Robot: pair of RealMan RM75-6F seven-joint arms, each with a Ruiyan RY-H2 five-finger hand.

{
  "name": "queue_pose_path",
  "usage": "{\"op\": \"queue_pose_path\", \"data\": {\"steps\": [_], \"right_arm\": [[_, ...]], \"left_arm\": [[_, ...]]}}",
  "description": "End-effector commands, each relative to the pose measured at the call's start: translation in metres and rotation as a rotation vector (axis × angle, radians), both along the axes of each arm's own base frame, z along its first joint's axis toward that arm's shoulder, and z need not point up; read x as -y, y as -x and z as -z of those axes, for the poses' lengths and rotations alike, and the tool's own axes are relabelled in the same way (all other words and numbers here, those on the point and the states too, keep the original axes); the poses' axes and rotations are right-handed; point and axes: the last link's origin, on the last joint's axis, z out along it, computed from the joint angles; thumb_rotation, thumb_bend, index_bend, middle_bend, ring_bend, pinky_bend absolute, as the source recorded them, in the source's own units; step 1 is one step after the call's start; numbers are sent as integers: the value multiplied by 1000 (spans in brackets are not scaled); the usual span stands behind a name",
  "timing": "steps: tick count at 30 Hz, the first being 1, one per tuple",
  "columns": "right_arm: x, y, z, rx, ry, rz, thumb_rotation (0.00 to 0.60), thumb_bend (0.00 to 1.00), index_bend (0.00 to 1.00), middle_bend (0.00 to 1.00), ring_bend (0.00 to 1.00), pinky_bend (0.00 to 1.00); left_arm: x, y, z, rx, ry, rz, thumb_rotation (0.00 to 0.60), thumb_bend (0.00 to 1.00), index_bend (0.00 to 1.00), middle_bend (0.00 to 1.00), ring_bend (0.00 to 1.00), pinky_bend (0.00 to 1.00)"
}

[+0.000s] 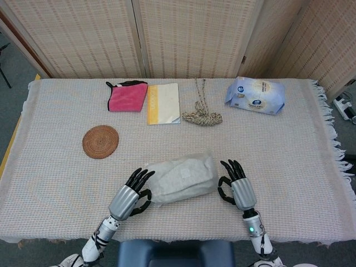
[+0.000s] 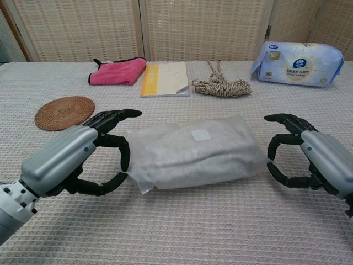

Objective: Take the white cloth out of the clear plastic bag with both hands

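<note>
Right now the clear plastic bag [image 2: 194, 152] lies flat on the tabletop [image 1: 289, 161], near its front edge, with the white cloth [image 2: 198, 144] folded inside it and showing through the film. A small pale label sits on the bag's upper face.

The left hand [image 2: 71, 157] is at the bag's left end, its fingers [image 2: 113, 117] spread and curved around that end: the upper ones reach over the top corner, the thumb curls low by the bottom edge. The thumb and index finger pinch the plastic there. The right hand [image 2: 314, 157] is at the bag's right end, its thumb and index finger pinching the plastic. Both hands hold the bag.

Farther back on the tabletop, well apart from the bag, a round woven coaster [image 1: 100, 141] lies to the left. Along the far edge lie a pink cloth [image 1: 127, 97], a yellow and white booklet [image 1: 163, 103], a bundle of coiled rope [image 1: 202, 115] and a blue and white pack of tissues [image 1: 256, 95]. Behind the tabletop stands a woven folding screen [image 1: 183, 36].
</note>
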Motion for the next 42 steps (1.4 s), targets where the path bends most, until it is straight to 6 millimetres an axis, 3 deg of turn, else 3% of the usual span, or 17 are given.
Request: {"op": "queue_pose_path", "data": {"steps": [1, 11, 17, 25, 30, 31, 33, 36, 39, 42], "right_arm": [[1, 2, -6, -4, 16, -1, 600, 521, 664, 123, 0, 0], [15, 17, -39, -60, 101, 23, 600, 525, 716, 149, 0, 0], [26, 30, -64, -112, 161, 50, 600, 526, 716, 150, 0, 0], [34, 55, -108, -173, 268, 92, 600, 526, 722, 155, 0, 0], [32, 66, -126, -203, 304, 118, 600, 525, 710, 154, 0, 0], [31, 68, -128, -207, 299, 125, 600, 524, 684, 147, 0, 0], [27, 72, -130, -223, 279, 137, 600, 517, 563, 109, 0, 0], [19, 76, -135, -243, 230, 147, 600, 404, 231, 15, 0, 0], [5, 72, -151, -284, 175, 166, 600, 234, 20, 0, 0, 0], [-10, 55, -170, -329, 230, 155, 600, 185, 0, 0, 0, 0]], "left_arm": [[-2, 1, -2, -3, -8, -1, 600, 511, 780, 109, 0, 0], [-15, 23, -19, -53, -69, -18, 600, 516, 780, 109, 0, 0], [-28, 45, -46, -106, -146, -27, 600, 516, 780, 109, 0, 0], [-48, 90, -96, -198, -269, -112, 600, 515, 780, 108, 0, 0], [-49, 105, -106, -201, -254, -166, 600, 477, 729, 106, 0, 0], [-49, 106, -105, -200, -238, -175, 600, 462, 692, 100, 0, 0], [-48, 106, -104, -197, -210, -188, 600, 392, 496, 67, 0, 0], [-47, 102, -106, -143, -117, -262, 600, 211, 167, 10, 0, 0], [-46, 92, -123, -103, -36, -320, 600, 140, 55, 0, 0, 0], [-42, 89, -143, -150, -31, -352, 600, 117, 38, 0, 0, 0]]}}
